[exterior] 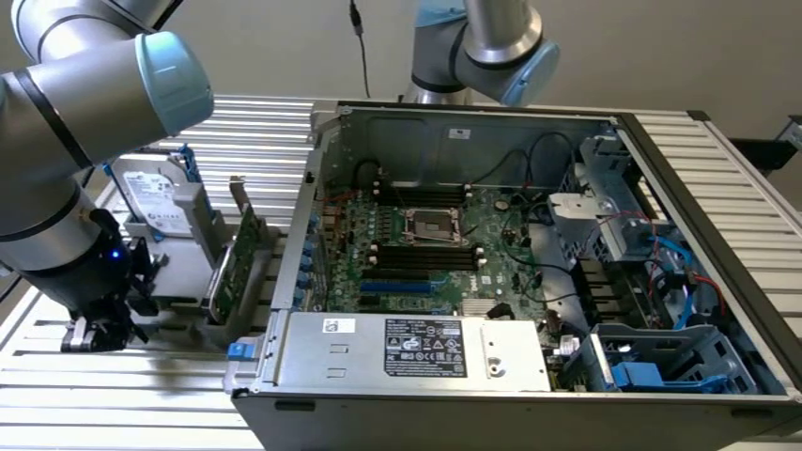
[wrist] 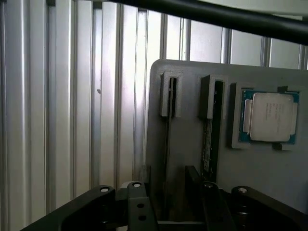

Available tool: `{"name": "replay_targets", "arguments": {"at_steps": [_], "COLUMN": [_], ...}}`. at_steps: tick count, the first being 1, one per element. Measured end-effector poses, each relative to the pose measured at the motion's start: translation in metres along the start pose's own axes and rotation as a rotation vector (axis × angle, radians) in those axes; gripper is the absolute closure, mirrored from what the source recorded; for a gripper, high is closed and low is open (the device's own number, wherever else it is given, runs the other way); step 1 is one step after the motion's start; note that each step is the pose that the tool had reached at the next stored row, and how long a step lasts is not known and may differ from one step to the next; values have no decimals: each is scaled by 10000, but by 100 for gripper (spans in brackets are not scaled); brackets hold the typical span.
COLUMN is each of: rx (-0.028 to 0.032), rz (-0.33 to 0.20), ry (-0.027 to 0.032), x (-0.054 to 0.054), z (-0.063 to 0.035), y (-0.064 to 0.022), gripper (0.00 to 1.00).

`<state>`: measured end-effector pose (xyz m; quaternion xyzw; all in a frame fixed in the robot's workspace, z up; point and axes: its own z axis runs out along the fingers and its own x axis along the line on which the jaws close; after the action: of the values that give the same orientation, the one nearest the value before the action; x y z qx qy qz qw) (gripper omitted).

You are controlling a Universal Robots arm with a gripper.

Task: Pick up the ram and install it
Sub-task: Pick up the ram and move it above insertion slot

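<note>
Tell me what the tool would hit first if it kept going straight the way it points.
Likely the ram standing edge-on in the gray holder, right in line with the tool; depth is unclear.

Your arm (exterior: 75,122) is built of silver-grey tube sections with pale blue caps (exterior: 176,75) at the joints and dark bands (exterior: 44,117) around them. A small blue light (exterior: 115,252) glows on its black wrist (exterior: 69,282). Your gripper (wrist: 175,211) is matte black, with round silver screw heads (wrist: 137,185) set into its fingers (wrist: 214,211).
</note>
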<state>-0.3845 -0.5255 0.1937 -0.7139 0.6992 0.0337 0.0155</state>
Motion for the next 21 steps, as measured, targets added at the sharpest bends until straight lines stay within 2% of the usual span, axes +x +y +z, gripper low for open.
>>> {"name": "replay_targets", "arguments": {"at_steps": [3, 4, 6, 7, 11, 13, 14, 21], "rx": [-7, -8, -8, -8, -8, -8, -8, -8], "rz": [0, 0, 0, 0, -1, 0, -1, -1], "ry": [-14, -14, -14, -14, -15, -14, -14, -16], "x": [3, 3, 3, 3, 3, 3, 3, 3], "z": [0, 0, -1, 0, 0, 0, 0, 0], "y": [0, 0, 0, 0, 0, 0, 0, 0], "gripper": [60, 66, 66, 73, 73, 76, 83, 86]}}
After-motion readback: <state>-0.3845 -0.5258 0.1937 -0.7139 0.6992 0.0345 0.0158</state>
